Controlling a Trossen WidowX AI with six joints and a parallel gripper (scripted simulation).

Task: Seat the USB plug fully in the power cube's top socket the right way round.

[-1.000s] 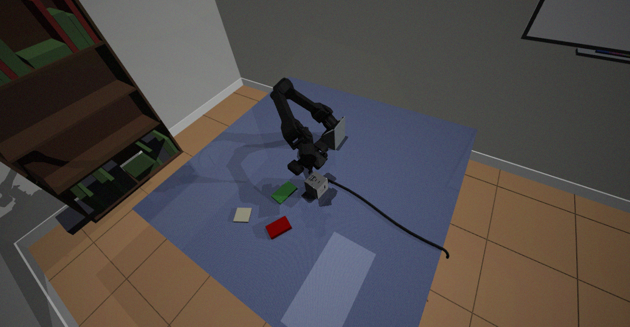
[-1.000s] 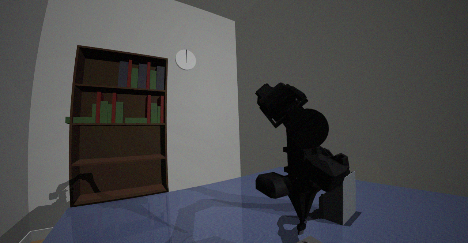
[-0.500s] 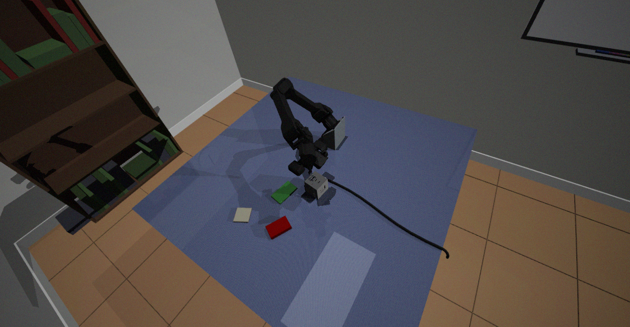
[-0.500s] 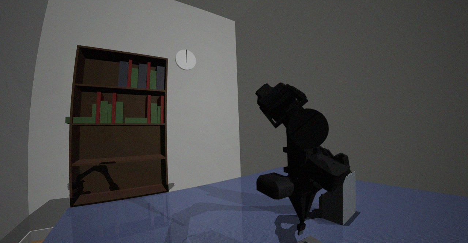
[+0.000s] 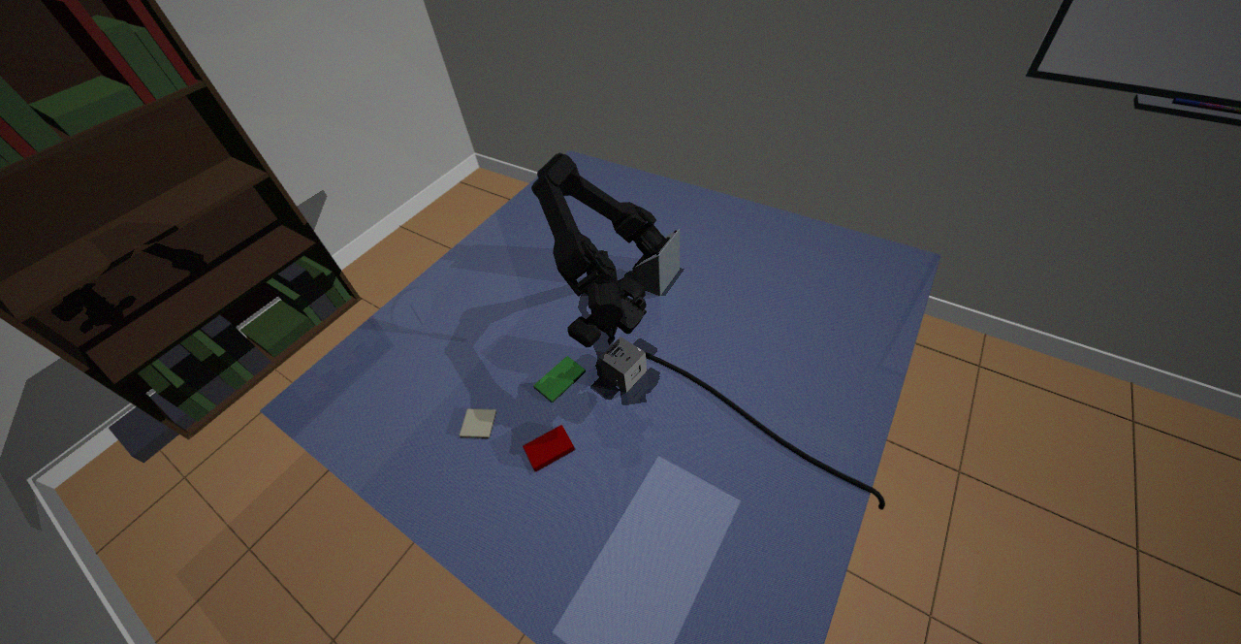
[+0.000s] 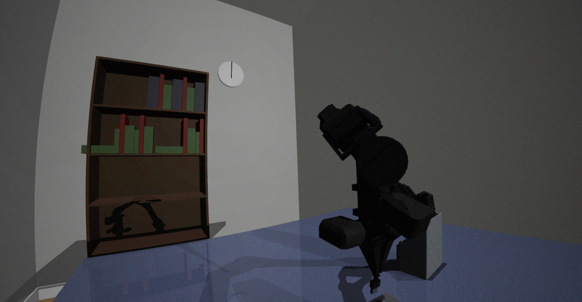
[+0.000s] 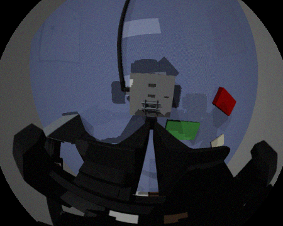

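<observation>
My gripper (image 5: pixel 610 338) (image 6: pixel 376 274) (image 7: pixel 151 125) points down and is shut on the USB plug (image 6: pixel 374 284) (image 7: pixel 151 120), a small dark body. Its bare silver metal end shows below the fingers in the exterior view, above the cube and out of the socket. The grey power cube (image 5: pixel 636 372) (image 6: pixel 385 298) (image 7: pixel 138 94) stands on the table under the fingertips. The metal-framed socket (image 7: pixel 151 106) on its top is just ahead of the plug in the wrist view. Which way round the plug faces, I cannot tell.
A black cable (image 5: pixel 746 415) (image 7: pixel 119 47) runs from the cube's side over the table (image 5: pixel 780 293). A green block (image 5: pixel 559 378) (image 7: pixel 182 130), a red block (image 5: pixel 548 447) (image 7: pixel 224 101) and a cream piece (image 5: pixel 478 423) (image 7: pixel 217 140) lie beside it. A pale upright panel (image 5: pixel 669 263) (image 6: pixel 434 246) stands near the arm's base.
</observation>
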